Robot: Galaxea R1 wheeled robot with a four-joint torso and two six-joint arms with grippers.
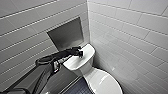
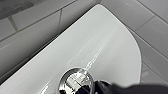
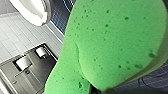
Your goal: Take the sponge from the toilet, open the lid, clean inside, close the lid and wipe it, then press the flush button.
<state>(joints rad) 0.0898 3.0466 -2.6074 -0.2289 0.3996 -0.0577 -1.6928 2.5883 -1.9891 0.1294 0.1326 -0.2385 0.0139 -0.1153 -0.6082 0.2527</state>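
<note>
- The left end effector (image 1: 80, 53) sits low over the toilet tank top (image 2: 105, 50), right at the flush button (image 2: 76, 80). In the left wrist view its dark tip reaches the chrome button's edge; whether it is open or closed cannot be told.
- The right end effector (image 3: 102, 90) grips the sponge (image 3: 112, 45), whose bright green, speckled face is pressed up close to the right wrist camera.
- The left arm (image 1: 47, 67) stretches across from the left to the tank.
- The toilet (image 1: 88, 58) stands in the corner with the lid (image 1: 105, 83) down over the bowl.
- A metal recess (image 1: 66, 32) is set in the white tiled wall (image 1: 130, 30) just behind the tank.
- The floor (image 1: 77, 88) beside the bowl is dark tile.
</note>
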